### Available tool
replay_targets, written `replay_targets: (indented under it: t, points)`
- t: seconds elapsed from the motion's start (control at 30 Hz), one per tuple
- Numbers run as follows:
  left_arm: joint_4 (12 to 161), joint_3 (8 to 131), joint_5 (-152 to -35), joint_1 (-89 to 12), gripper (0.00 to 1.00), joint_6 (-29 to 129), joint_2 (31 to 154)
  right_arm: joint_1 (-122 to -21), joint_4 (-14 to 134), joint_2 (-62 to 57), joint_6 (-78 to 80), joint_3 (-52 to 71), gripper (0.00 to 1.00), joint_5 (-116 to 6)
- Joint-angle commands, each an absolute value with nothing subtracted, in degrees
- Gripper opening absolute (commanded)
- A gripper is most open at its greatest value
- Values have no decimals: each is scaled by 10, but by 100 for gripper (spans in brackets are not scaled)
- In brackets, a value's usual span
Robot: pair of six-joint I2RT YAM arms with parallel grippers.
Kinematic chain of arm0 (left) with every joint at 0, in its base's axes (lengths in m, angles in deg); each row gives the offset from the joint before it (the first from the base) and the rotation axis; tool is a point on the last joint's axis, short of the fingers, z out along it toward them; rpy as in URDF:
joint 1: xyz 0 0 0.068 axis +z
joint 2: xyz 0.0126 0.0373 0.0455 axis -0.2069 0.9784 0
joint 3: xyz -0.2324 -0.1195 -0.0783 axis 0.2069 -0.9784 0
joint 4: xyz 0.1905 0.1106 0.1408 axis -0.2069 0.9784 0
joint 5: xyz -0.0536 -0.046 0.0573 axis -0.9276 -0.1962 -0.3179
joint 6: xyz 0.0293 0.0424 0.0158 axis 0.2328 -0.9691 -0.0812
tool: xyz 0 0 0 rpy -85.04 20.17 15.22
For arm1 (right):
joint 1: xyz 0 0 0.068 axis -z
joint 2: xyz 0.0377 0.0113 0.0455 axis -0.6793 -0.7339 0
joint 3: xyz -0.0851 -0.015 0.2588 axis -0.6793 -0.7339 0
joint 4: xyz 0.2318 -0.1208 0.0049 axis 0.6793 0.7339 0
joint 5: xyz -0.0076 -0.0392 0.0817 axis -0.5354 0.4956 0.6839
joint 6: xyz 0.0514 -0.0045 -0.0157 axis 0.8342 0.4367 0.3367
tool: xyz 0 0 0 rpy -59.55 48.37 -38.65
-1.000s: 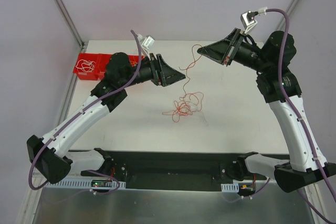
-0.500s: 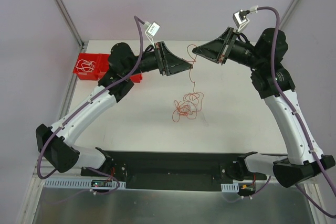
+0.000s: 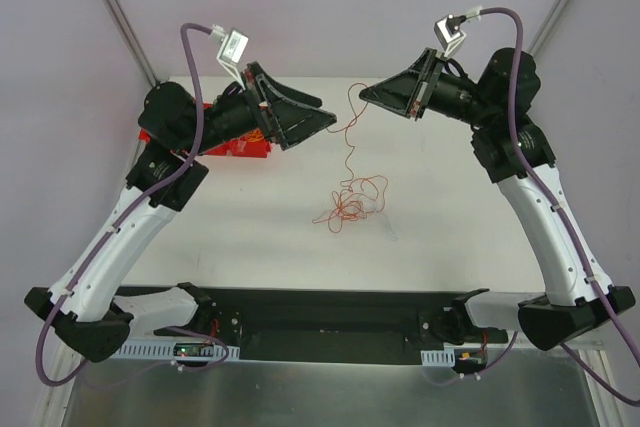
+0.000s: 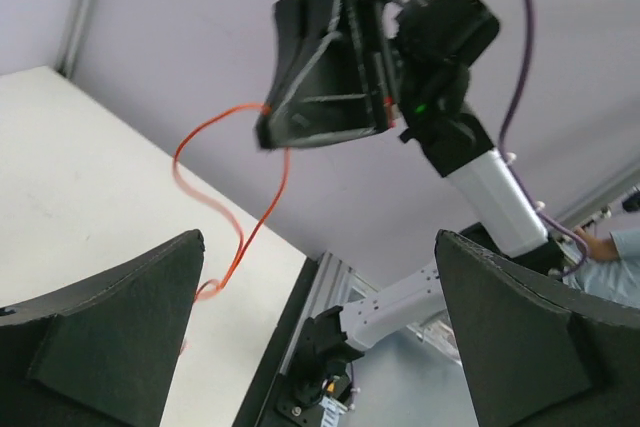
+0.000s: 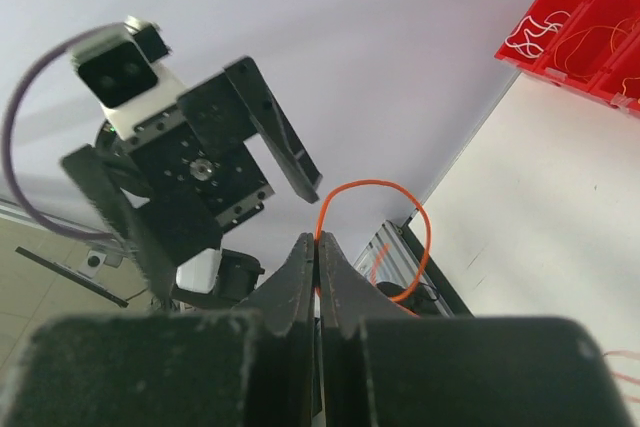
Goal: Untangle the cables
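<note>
Orange cable (image 5: 372, 183) pinched by right fingers (image 5: 293, 292); left fingers (image 4: 105, 337) spread wide

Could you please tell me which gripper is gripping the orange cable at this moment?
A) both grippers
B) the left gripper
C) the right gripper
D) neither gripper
C: the right gripper is pinched shut on the orange cable, while the left gripper stands wide open and empty.

The cables (image 3: 350, 202) look glossy and plastic-coated, the table (image 3: 450, 207) smooth and matt.
</note>
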State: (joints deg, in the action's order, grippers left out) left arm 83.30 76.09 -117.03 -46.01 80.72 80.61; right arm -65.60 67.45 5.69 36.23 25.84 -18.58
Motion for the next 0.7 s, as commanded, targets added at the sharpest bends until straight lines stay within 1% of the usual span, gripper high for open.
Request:
replay_targets:
  t: [0.0, 0.1, 0.13, 0.2, 0.27, 0.3, 0.33, 0.4, 0.43, 0.47, 0.5, 0.53, 0.67]
  points:
    - [831, 823, -1252, -469, 99, 808, 892, -666, 642, 55, 361, 279, 1, -179]
    - [828, 816, -1239, -479, 98, 812, 918, -669, 645, 66, 356, 266, 1, -198]
    - [828, 825, -1258, -480, 92, 814, 930, -670, 641, 66, 361, 266, 0, -195]
    - [839, 836, -1269, -479, 71, 813, 942, -672, 641, 70, 361, 263, 1, -192]
    - [847, 825, -1246, -479, 54, 814, 937, -674, 639, 79, 364, 249, 1, -200]
    - [847, 817, -1233, -479, 48, 812, 931, -677, 635, 83, 364, 239, 0, -202]
    - [847, 807, -1222, -479, 39, 809, 924, -680, 635, 90, 364, 230, 0, -205]
    - [847, 792, -1207, -478, 25, 801, 914, -685, 635, 94, 364, 220, 1, -203]
    - [848, 787, -1207, -479, 13, 795, 909, -689, 635, 95, 365, 220, 1, -201]
    - [847, 783, -1206, -479, 6, 792, 906, -692, 636, 95, 365, 221, 1, -198]
    - [847, 778, -1202, -479, 1, 788, 901, -697, 635, 95, 363, 223, 1, -197]
    - [847, 774, -1197, -479, 0, 785, 898, -701, 637, 94, 361, 226, 1, -197]
    - [847, 763, -1187, -479, 0, 774, 876, -727, 638, 90, 354, 230, 1, -201]
